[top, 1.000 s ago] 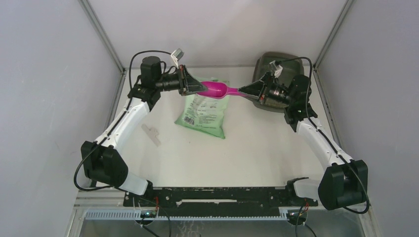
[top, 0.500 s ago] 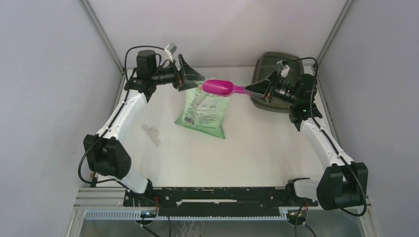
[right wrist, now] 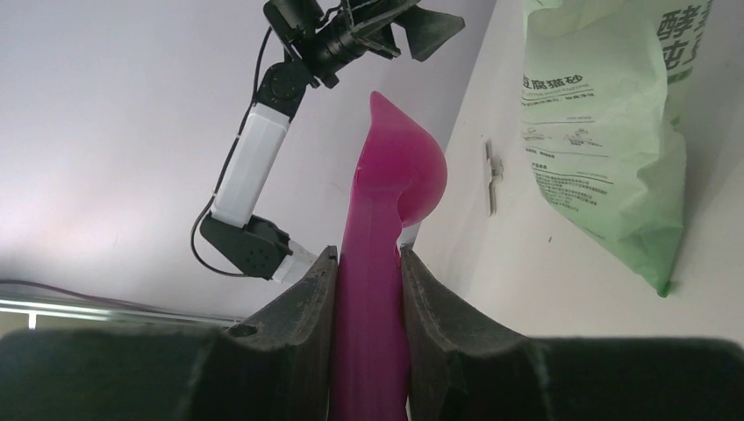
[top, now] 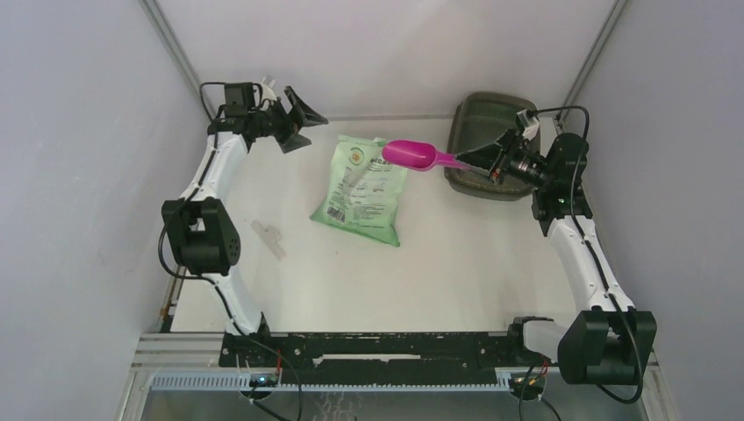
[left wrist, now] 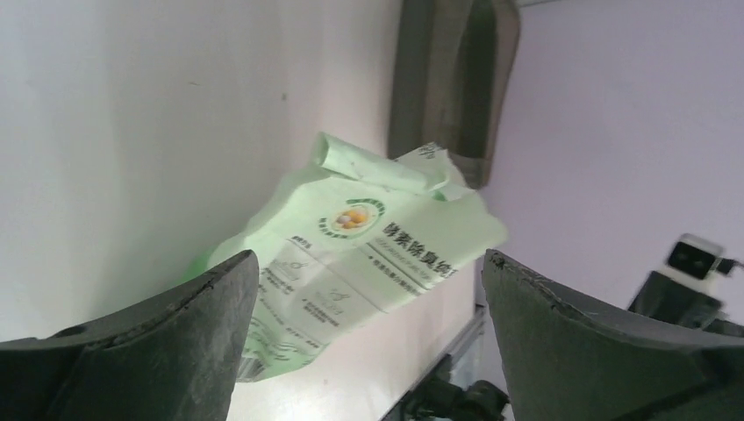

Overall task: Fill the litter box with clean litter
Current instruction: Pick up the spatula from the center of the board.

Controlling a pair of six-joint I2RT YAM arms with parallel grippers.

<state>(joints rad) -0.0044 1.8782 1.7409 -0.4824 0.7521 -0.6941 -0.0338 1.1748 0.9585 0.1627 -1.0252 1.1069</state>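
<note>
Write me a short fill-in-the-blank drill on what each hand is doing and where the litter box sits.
1. The right hand grips the magenta plastic scoop by its ____.
2. The left hand stands ____ and holds nothing.
3. The dark grey-brown rectangular plastic litter box sits at the far ____ corner of the white table.
Missing words: handle; open; right.

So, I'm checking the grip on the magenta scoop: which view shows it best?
Right wrist view: the scoop close up, its handle pinched in the right gripper. Top external shows the whole scoop small, near the green bag. Left wrist shows none of it.
</note>
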